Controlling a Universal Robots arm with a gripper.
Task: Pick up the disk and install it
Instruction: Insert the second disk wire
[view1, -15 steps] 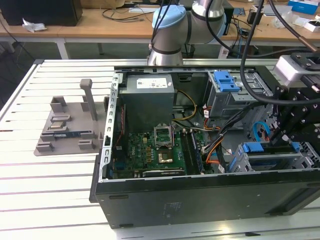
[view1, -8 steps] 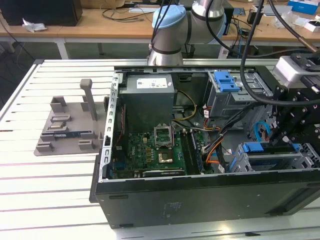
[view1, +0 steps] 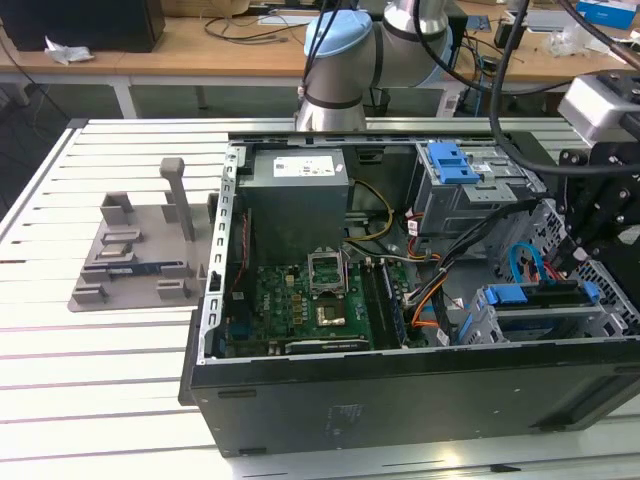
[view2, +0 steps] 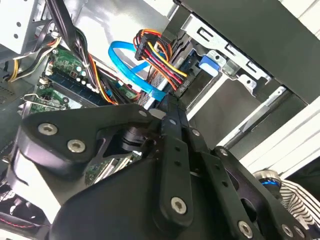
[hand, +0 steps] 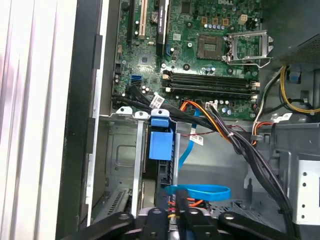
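Exterior view: we judge install step, gripper (view1: 580, 262) low in the case, disk (view1: 540, 296) seated just beside the jaws; jaws look closed, gripping nothing we see.

no text, number or sign can be made out except "DELL" on the green motherboard in the first wrist view. other print noted, none legible: white sticker (view1: 306, 167) on the grey power-supply box (view1: 298, 205) in the exterior view, characters unresolved; small white tags (hand: 156, 101) on the black cables in the first wrist view, print too fine; other white silkscreen marks on the green motherboard (hand: 200, 65) in the first wrist view, unreadable.
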